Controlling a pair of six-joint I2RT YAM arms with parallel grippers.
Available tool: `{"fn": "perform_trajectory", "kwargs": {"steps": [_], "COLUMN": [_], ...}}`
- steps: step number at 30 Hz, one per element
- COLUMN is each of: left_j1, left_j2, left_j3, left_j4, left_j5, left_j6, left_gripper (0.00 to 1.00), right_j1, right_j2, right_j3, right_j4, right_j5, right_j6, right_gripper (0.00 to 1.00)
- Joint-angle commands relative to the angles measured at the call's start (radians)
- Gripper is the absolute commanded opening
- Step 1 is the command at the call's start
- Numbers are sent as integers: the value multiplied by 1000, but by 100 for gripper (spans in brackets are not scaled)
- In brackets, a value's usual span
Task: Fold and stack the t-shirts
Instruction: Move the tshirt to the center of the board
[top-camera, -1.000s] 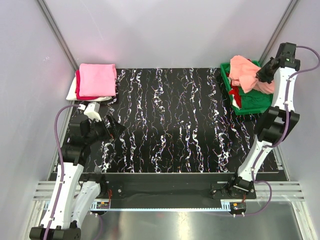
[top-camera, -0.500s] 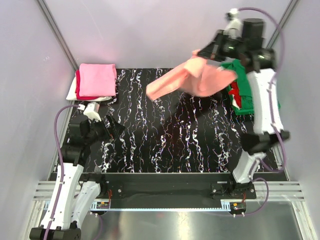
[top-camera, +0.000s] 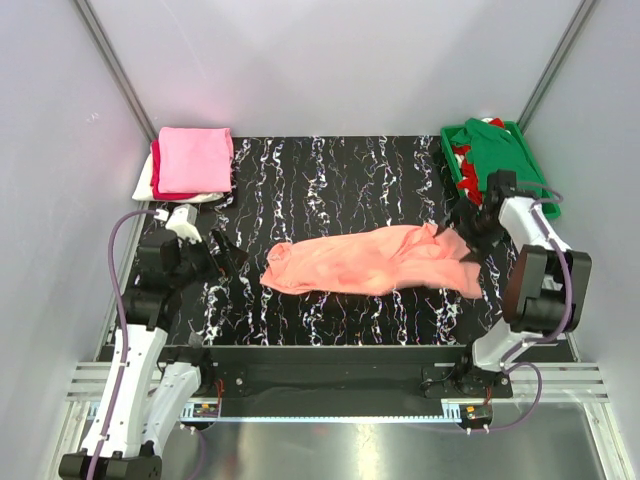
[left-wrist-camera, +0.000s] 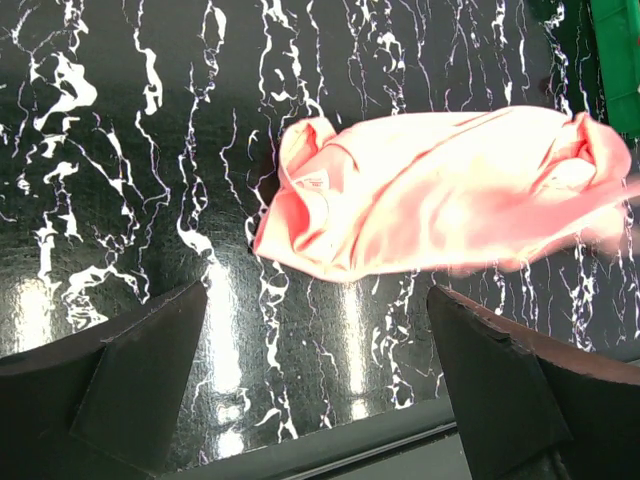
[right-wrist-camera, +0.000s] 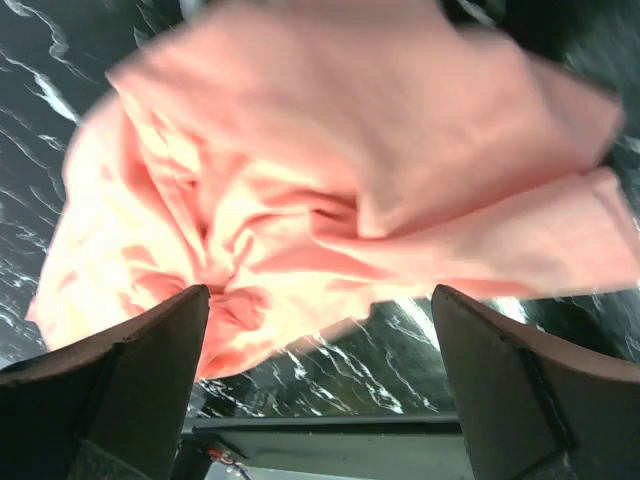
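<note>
A salmon-peach t-shirt (top-camera: 370, 262) lies crumpled and stretched left to right across the middle of the black marbled table (top-camera: 330, 180). My right gripper (top-camera: 462, 226) hovers at its right end, open, with the cloth (right-wrist-camera: 330, 180) loose just beyond the fingers and nothing pinched. My left gripper (top-camera: 228, 258) stands open a little left of the shirt's left end (left-wrist-camera: 430, 205), apart from it. A folded stack sits at the back left: a bright pink t-shirt (top-camera: 195, 158) on top, red (top-camera: 158, 178) and white (top-camera: 145, 188) beneath.
At the back right stands a green tray (top-camera: 455, 175) holding a dark green shirt (top-camera: 505, 155) and a red one (top-camera: 464, 160). The tray's corner (left-wrist-camera: 618, 60) shows in the left wrist view. Grey walls enclose the table on three sides.
The right arm lifted the salmon shirt out of the tray, swung it over the table and laid it down, then opened its jaws. The left arm stayed still.
</note>
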Motion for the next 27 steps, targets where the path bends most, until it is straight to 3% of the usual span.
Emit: {"fn": "perform_trajectory", "kwargs": {"steps": [1,7,10,13,14,16,19,27], "left_j1": [-9,-74,-174,-381,-510,-635,-832,-1003], "left_j2": [14,80,150,256,317,391,622,1071], "left_j3": [10,0,-23,-28,-16,3,73,392], "left_j4": [24,74,146,204,224,289,370,331], "left_j5": [-8,-14,-49,-162,-195,-264,-281,-276], "left_j6": [-16,-41,-94,-180,-205,-275,-349,-443], "left_gripper": [99,99,99,99,99,99,97,93], "right_j1": [4,73,136,246,285,293,294,293], "right_j2": [-241,-399,-416,-415,-419,-442,-502,-643], "right_j3": [-2,-17,-85,-177,-204,-292,-340,-197], "right_j4": [2,-52,-42,-29,-6,17,11,-113], "right_j5": [126,120,96,103,103,99,170,244], "right_j6": [45,26,35,68,77,103,118,127], "right_gripper": [100,100,100,100,100,100,100,100]}}
